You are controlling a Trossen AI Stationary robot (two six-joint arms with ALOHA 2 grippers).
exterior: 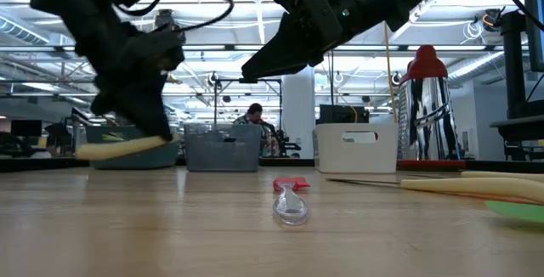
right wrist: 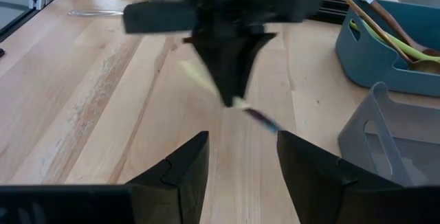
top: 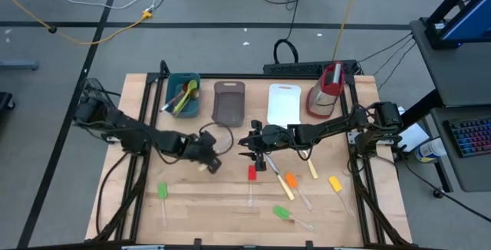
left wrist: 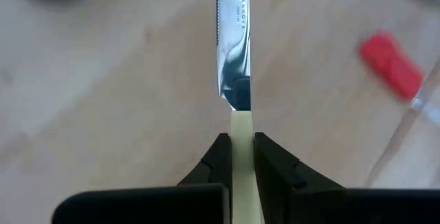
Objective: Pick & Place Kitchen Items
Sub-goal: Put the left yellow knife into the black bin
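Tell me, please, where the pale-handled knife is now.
The pale-handled knife is gripped by its handle in the left gripper, left of the table's middle in the high view, below the grey tub and left of the right gripper.

The table (top: 230,196) is showing pale, matt wood with a visible grain. The knife (left wrist: 234,38) is gleaming with a mirror-bright metal blade above a smooth, cream plastic handle. The fingers (left wrist: 213,165) gripping it are looking like matt black plastic. The jug (exterior: 425,111) is shining with glossy silver metal sides under a red plastic top.
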